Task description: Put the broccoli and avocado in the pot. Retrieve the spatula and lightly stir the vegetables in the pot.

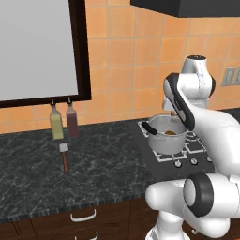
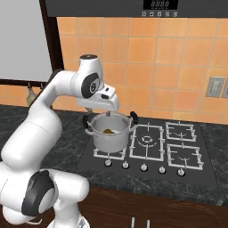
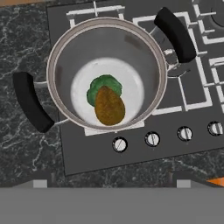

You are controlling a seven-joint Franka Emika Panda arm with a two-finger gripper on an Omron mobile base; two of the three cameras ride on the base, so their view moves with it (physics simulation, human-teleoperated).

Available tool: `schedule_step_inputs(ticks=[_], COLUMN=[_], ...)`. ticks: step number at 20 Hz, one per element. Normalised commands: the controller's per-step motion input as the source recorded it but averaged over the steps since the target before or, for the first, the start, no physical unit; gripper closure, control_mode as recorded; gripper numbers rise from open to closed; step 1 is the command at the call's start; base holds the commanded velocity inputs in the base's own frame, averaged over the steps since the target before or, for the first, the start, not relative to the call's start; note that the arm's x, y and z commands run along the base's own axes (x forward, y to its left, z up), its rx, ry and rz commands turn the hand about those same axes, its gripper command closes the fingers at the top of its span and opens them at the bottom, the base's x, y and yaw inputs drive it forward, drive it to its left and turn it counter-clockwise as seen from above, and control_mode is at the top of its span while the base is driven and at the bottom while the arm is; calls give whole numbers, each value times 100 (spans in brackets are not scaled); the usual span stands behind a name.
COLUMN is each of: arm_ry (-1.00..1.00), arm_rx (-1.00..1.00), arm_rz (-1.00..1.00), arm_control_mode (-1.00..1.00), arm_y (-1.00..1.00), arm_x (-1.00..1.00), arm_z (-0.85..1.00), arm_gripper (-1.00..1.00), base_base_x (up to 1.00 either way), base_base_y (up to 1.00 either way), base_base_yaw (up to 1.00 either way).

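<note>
Claw [image 2: 108,115] is hanging right over the shiny silver steel pot with two black side handles [image 3: 65,57], jaws spread wide and holding nothing, so you're looking at an empty hand above the cooktop. Inside the pot, the small smooth orange-brown avocado [image 3: 109,106] is lying on the pot floor, partly on top of the green lump of broccoli [image 3: 99,87], so both veggies look to be in and the loading half seems done.

What's left is the slim spatula with the dark red-brown stick handle and pale squarish head [image 1: 65,157]. It's lying flat on the dark marbled surface [image 1: 108,164], well away from the pot, just in front of the two standing bottles [image 1: 64,123].

Stuff that could bite you from here, as I see it:
- You're swinging out from directly above the pot, so a low exit could be clipping the rim or a handle and shoving the pot off its burner.
- The spatula handle is thin and flat on the surface, so a slightly off grab could be pinching air or skidding it.
- Those bottles are close behind it, so an overreach could be knocking them.
- When stirring, going in hard could be tipping the pot.
</note>
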Motion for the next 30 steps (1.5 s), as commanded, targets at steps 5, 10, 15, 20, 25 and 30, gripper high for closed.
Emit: schedule_step_inputs(ticks=[5,10,15,20,25,30], arm_ry=[-3,-6,-1,2,16,25], arm_rx=[0,0,0,0,-2,-5], arm_rz=[9,19,31,26,4,-7], arm_control_mode=[-100,-100,-100,-100,-100,-100], arm_y=[22,97,100,100,100,100], arm_x=[-41,-47,-24,-4,61,100], arm_z=[0,-2,-20,-41,-90,-85], arm_gripper=[-100,-100,-100,-100,-100,-100], base_base_x=[0,0,0,0,0,0], base_base_y=[0,0,0,0,0,0], base_base_yaw=[0,0,0,0,0,0])
